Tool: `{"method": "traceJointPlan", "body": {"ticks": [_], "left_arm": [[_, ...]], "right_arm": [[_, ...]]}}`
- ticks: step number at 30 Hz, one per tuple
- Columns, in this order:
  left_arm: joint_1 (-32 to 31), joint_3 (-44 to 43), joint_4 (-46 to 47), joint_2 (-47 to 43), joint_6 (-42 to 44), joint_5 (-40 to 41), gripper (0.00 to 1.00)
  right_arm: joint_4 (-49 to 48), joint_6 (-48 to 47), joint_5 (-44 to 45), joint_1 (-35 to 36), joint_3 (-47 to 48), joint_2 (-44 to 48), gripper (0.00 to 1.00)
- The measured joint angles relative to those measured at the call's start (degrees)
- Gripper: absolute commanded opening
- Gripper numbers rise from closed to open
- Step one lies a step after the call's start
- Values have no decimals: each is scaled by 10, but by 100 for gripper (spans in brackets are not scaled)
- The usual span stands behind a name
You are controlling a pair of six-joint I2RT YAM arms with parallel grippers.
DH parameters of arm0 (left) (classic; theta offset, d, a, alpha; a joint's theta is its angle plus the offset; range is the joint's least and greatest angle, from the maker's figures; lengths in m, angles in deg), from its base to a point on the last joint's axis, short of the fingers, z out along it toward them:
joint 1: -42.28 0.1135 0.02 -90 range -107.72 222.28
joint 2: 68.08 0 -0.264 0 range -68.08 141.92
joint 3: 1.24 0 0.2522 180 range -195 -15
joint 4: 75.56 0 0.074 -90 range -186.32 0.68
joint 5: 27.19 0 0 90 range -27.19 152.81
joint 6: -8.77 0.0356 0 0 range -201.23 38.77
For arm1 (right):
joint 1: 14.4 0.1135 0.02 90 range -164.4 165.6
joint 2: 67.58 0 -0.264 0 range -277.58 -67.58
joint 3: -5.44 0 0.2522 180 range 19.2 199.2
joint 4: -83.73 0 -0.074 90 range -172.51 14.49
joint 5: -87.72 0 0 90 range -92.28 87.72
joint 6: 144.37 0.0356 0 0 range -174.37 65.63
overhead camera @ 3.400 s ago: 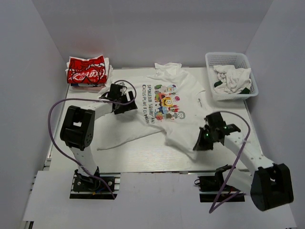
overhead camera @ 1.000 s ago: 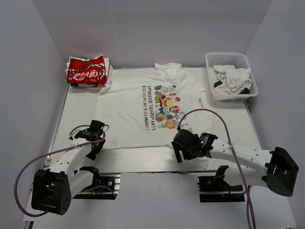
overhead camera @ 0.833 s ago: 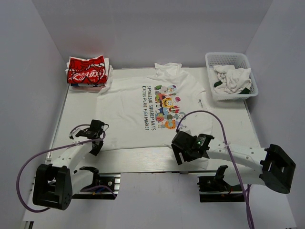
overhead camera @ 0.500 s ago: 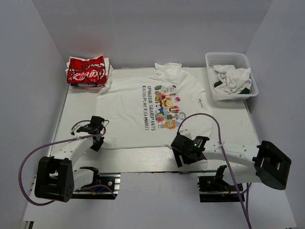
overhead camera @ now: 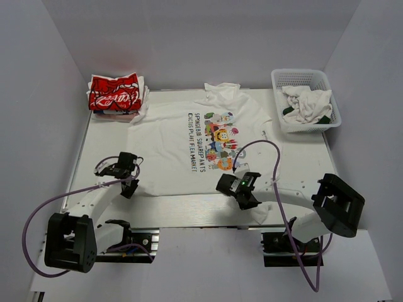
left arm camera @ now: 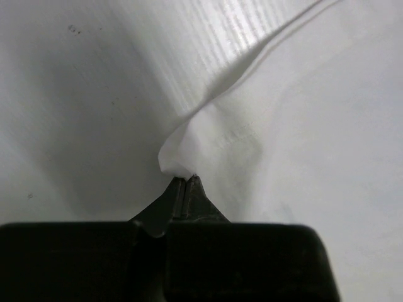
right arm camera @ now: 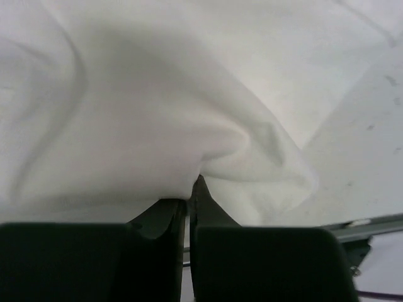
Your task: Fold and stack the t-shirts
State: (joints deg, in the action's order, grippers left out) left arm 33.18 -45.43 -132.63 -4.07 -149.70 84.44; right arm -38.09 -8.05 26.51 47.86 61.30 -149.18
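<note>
The large white t-shirt [overhead camera: 208, 135] with its cartoon print and dark lettering lies spread across the table. My left gripper [overhead camera: 130, 187] is shut on its near left hem corner; in the left wrist view the pinched cloth [left arm camera: 182, 148] peaks at the closed tips of my left gripper [left arm camera: 186, 179]. My right gripper [overhead camera: 242, 200] is shut on the near right hem, and the right wrist view shows the bunched white cloth [right arm camera: 189, 126] caught in my right gripper [right arm camera: 191, 185]. A folded red t-shirt [overhead camera: 113, 92] with white script tops a pile at the back left.
A white basket [overhead camera: 306, 77] holding crumpled white and dark clothes stands at the back right. Purple cables loop off both arms over the near table edge [overhead camera: 189, 220]. White walls close in the left, right and back.
The left arm came from the shirt's middle down to its near hem. Within the last second the left gripper shut on the left corner, then the right gripper shut on the right hem.
</note>
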Motion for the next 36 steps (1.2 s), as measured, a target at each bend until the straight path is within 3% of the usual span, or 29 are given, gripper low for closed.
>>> {"method": "traceJointPlan", "body": {"ticks": [10,19,28,30,32,33,34,35,36], "left_arm": [[2,-84,-26,-2,22,13,0],[33,-189,-28,99,60,31,0],[70,-282,28,225,97,27,0],[75,-307,45,262,107,25,1],[78,-327,53,293,114,23,6],[80,-339,59,310,118,22,17],[83,-350,64,325,123,21,31],[87,-364,66,343,128,19,49],[90,-379,67,358,136,17,70]], "right_arm": [[72,-84,79,-42,146,1,0],[10,-225,128,-149,247,-12,0],[-152,-401,97,-247,344,-155,0],[-170,-440,78,-264,374,-194,5],[-193,-483,63,-280,417,-246,5],[-200,-504,56,-289,440,-273,5],[-209,-525,52,-296,464,-303,8],[-215,-544,45,-302,487,-329,25],[-224,-562,35,-310,516,-359,68]]}}
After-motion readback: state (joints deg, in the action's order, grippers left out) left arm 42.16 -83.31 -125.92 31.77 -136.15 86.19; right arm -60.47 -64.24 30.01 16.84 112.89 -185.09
